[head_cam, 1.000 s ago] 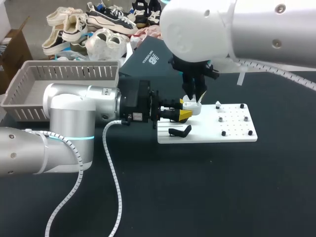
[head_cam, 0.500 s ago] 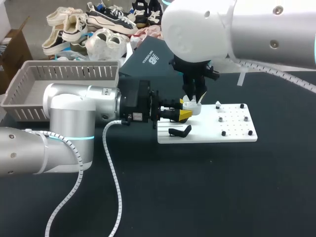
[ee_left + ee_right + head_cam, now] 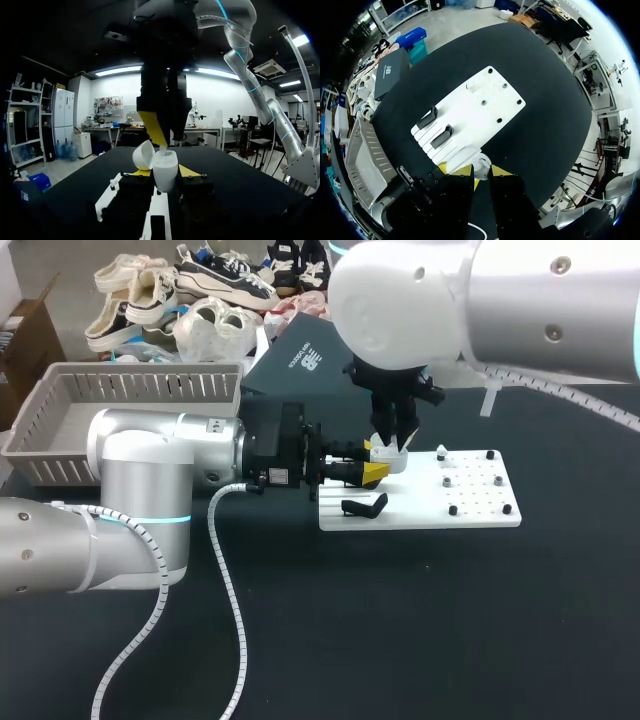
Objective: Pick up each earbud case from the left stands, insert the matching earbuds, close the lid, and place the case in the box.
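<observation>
Earbud case (image 3: 165,169), lid open, clamped in left gripper (image 3: 378,462) over white board (image 3: 470,508); right gripper (image 3: 395,437) hanging just above, gripping something white.

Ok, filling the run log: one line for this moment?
left gripper: holds earbud case | lid: open | right gripper: over case
</observation>
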You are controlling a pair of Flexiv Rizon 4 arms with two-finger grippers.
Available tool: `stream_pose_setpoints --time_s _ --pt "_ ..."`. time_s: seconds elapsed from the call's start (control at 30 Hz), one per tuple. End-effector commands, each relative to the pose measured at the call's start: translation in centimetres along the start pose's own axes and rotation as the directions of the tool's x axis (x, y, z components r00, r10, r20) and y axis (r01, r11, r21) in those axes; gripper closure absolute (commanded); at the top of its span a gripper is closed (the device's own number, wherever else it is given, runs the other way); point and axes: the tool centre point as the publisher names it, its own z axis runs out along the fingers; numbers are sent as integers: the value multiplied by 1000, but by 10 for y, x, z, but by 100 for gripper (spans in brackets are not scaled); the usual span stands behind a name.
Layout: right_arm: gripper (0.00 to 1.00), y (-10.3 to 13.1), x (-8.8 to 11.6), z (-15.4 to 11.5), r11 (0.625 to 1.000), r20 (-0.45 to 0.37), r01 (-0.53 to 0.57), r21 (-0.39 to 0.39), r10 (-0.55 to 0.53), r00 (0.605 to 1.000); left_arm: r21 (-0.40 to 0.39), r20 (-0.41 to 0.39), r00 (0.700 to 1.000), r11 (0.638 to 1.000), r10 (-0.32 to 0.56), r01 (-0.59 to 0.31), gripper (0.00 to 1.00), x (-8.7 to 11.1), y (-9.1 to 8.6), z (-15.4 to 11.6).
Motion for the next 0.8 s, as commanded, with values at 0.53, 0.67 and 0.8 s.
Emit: stream_pose_setpoints --time_s 0.53,0.67,0.8 --pt "93 1 0 4 1000 -14 3 14 -3 1000 4 0 1000 1000 0 0 100 0 2 0" --pt "76 1 -1 5 1000 -21 3 18 -3 1000 4 0 1000 1000 0 0 100 0 2 0" --pt "70 1 -1 6 1000 -28 3 18 -2 1000 4 0 1000 1000 0 0 100 0 2 0"
